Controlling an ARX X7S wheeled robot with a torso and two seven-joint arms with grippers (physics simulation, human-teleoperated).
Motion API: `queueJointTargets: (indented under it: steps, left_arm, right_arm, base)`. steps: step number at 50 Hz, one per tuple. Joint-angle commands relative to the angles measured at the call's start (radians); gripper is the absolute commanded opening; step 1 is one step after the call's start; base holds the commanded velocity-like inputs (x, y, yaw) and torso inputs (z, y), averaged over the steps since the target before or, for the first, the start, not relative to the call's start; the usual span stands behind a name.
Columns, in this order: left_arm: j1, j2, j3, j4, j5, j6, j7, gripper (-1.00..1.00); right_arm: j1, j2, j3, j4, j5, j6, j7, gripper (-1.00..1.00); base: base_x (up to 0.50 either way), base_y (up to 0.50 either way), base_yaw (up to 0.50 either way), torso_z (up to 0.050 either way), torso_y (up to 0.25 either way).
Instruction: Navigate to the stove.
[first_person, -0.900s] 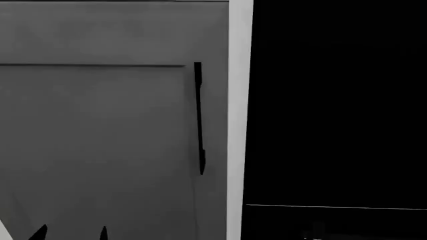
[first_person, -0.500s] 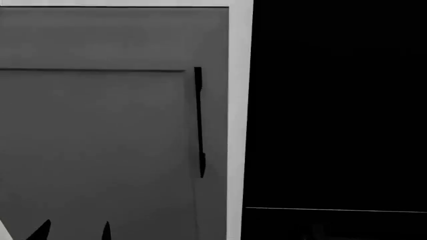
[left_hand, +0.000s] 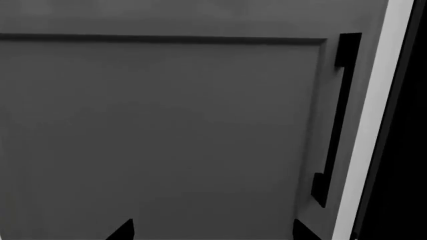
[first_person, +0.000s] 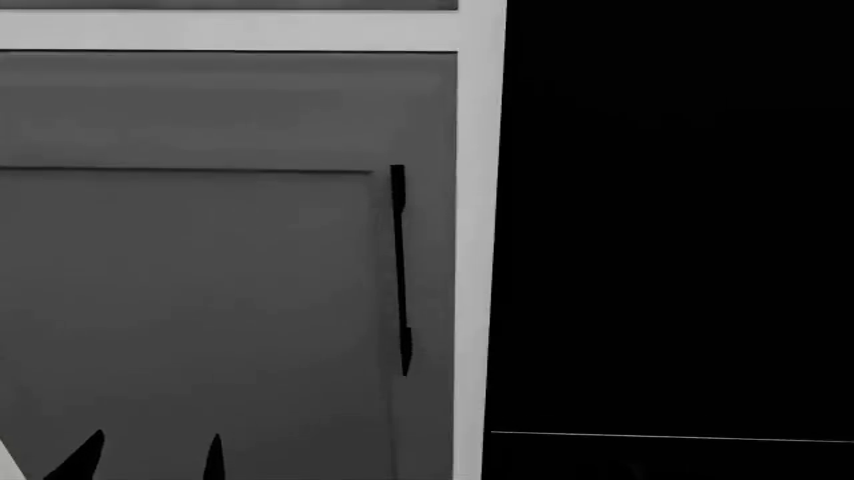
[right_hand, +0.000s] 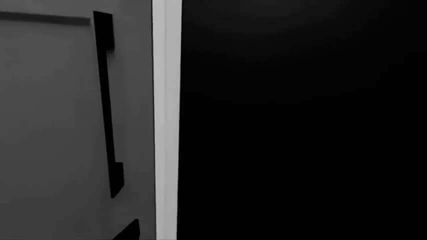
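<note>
**Facing a grey cabinet door and a black panel; stove not placed**

On my head view I am close up against a grey cabinet door (first_person: 200, 300) with a thin black bar handle (first_person: 399, 270) standing upright near its right edge. A white frame strip (first_person: 478, 250) runs vertically just beside the handle, and a white band (first_person: 227, 30) crosses above the door. To the right of the strip, a flat black appliance front (first_person: 667, 220) fills the rest of the view, featureless except for one thin pale line (first_person: 667, 437) running level near the bottom.

I cannot tell where the stove is from these views; the black front carries none of a range's marks that I can make out.

The left pincer (first_person: 147, 462) shows as two dark fingertips (left_hand: 123, 231) low in front of the door, clearly spread with bare door between them and gripping nothing. The left wrist view shows the same door and handle close ahead.

Of the right pincer I see only one dark tip (right_hand: 128, 231) at the edge of the right wrist view, near the white strip, so I cannot tell how its jaws stand.
</note>
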Motion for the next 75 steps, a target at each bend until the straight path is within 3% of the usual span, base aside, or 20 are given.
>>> queueJointTargets:
  steps: [1, 16, 75]
  left_arm:
    - [-0.002, -0.015, 0.018, -0.001, -0.012, 0.004, -0.015, 1.00]
    - [-0.005, -0.030, 0.037, 0.005, -0.040, 0.004, -0.023, 1.00]
    - [-0.019, -0.070, 0.083, -0.003, -0.080, 0.000, -0.080, 1.00]
  right_arm:
    - [0.002, 0.012, -0.017, 0.008, 0.008, -0.005, 0.019, 1.00]
    - [0.003, 0.027, -0.032, 0.009, 0.029, -0.008, 0.034, 1.00]
    - [0.008, 0.065, -0.083, -0.005, 0.064, 0.006, 0.088, 1.00]
  base:
    - [0.00, 0.00, 0.00, 0.050, 0.000]
    - [0.00, -0.04, 0.00, 0.045, 0.000]
    - [-0.02, -0.50, 0.00, 0.000, 0.000]
